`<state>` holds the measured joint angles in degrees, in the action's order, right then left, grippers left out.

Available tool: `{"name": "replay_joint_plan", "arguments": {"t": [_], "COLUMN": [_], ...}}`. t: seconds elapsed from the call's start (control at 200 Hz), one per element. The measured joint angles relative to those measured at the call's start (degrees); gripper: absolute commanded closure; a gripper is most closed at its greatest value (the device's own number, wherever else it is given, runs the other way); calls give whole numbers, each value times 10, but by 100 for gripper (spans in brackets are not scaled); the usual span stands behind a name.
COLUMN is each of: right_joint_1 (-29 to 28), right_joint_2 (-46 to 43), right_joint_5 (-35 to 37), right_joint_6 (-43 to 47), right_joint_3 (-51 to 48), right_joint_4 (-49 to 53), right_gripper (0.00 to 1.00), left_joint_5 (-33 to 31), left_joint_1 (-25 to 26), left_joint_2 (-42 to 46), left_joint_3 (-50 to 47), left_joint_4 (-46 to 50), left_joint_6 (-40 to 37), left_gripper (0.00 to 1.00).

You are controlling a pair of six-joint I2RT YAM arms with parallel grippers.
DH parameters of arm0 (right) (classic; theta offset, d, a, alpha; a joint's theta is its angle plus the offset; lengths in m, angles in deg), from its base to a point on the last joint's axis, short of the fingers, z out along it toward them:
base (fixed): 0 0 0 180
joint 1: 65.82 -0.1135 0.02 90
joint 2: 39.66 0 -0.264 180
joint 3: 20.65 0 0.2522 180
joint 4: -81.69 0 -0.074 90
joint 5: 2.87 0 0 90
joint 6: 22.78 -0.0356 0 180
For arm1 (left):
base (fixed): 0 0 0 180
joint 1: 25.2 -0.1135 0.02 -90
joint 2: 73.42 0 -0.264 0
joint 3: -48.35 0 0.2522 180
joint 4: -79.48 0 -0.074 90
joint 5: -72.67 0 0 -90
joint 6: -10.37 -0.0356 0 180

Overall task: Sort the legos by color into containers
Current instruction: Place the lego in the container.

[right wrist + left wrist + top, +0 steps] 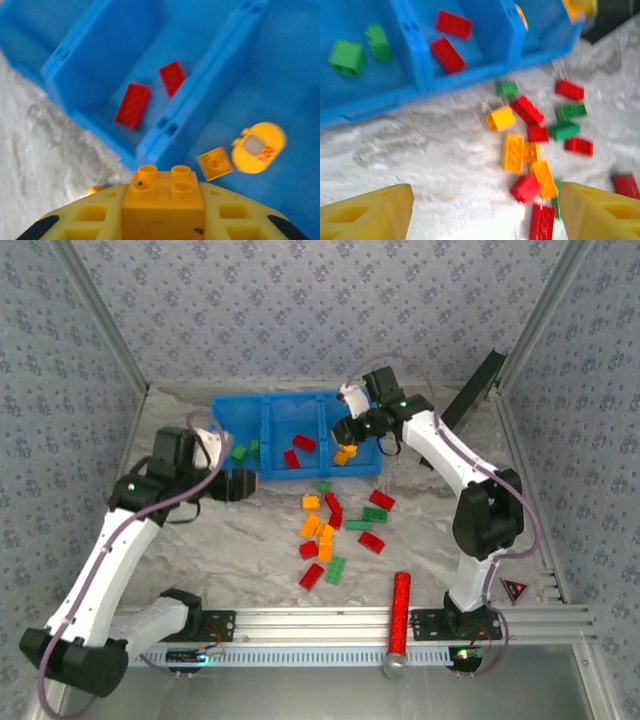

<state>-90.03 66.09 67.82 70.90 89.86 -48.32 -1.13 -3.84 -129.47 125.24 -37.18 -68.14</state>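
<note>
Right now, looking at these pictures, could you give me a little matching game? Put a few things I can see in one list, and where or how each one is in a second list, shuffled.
Things:
1. two green bricks
2. orange brick with four studs
3. red cylinder
4. left fingers

Places or states:
A. gripped between the right fingers
B. spread open, holding nothing
C. in the blue tray, left compartment
D. lying across the metal rail

Pairs: 1-C, 2-A, 3-D, 4-B.
</note>
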Motion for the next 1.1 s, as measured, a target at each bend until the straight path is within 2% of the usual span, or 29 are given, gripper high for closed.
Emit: {"name": "replay_joint_plan", "arguments": {"t": [0.155, 0.28, 0.41, 0.52, 0.67, 0.965, 1.099], "right_joint_1": [4, -12, -29, -33, -29, -28, -28], "right_joint_2": [69, 134, 178, 199, 212, 212, 212], "right_joint_5": [53, 129, 186, 211, 226, 230, 229], "right_joint_6": [-14, -5, 13, 21, 23, 23, 23], "right_joint_3": [90, 155, 181, 183, 181, 148, 148], "right_joint_4": [19, 39, 60, 69, 69, 63, 64], "right_gripper": [81, 80, 80, 79, 77, 70, 62], "left_joint_5": [-35, -69, -102, -125, -160, -220, -227], "left_joint_1": [119, 217, 310, 368, 415, 465, 493], "left_joint_2": [25, 14, -19, -35, -74, -155, -180], "left_joint_3": [-78, -136, -167, -183, -185, -185, -185], "left_joint_4": [1, -20, -66, -109, -133, -139, -163], "left_joint_6": [40, 86, 128, 152, 162, 165, 177], "left_gripper": [23, 24, 24, 24, 24, 26, 27]}}
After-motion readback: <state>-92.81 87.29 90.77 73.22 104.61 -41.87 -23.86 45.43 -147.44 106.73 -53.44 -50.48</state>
